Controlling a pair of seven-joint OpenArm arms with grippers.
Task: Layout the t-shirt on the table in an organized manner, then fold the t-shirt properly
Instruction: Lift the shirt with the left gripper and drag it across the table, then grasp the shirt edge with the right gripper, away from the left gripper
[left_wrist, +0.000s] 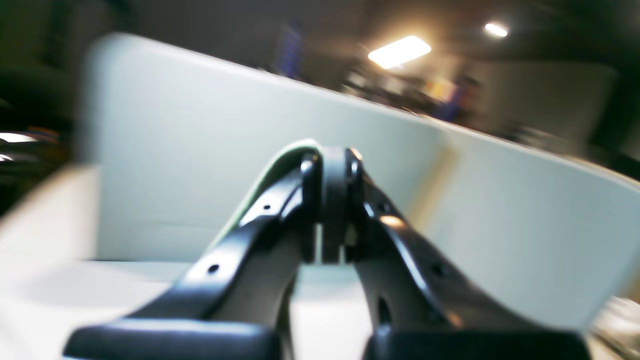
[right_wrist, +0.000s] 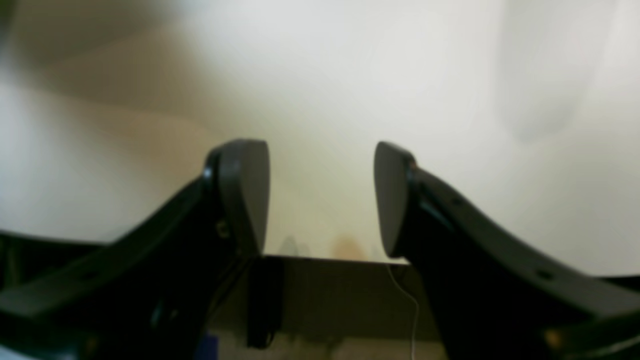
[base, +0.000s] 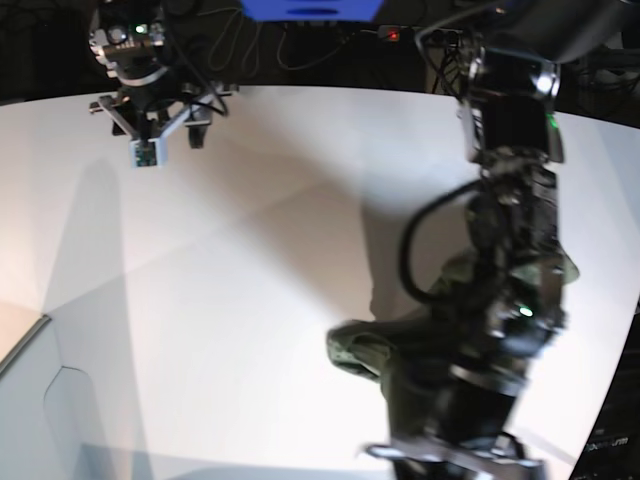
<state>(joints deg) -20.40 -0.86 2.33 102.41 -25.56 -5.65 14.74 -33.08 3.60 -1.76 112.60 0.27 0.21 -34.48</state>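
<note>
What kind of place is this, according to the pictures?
Probably a robotics lab or workshop: two robot arms work over a large white table, cables hang in the dark behind it, and fluorescent ceiling lights are on.

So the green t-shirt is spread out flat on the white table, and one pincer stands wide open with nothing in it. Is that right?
Not quite. The t-shirt is not spread flat: the base view shows it hanging crumpled from the left pincer, partly hidden behind the dark arm. The rest holds: in the right wrist view the right pincer stands wide open with nothing between its pads.
</note>
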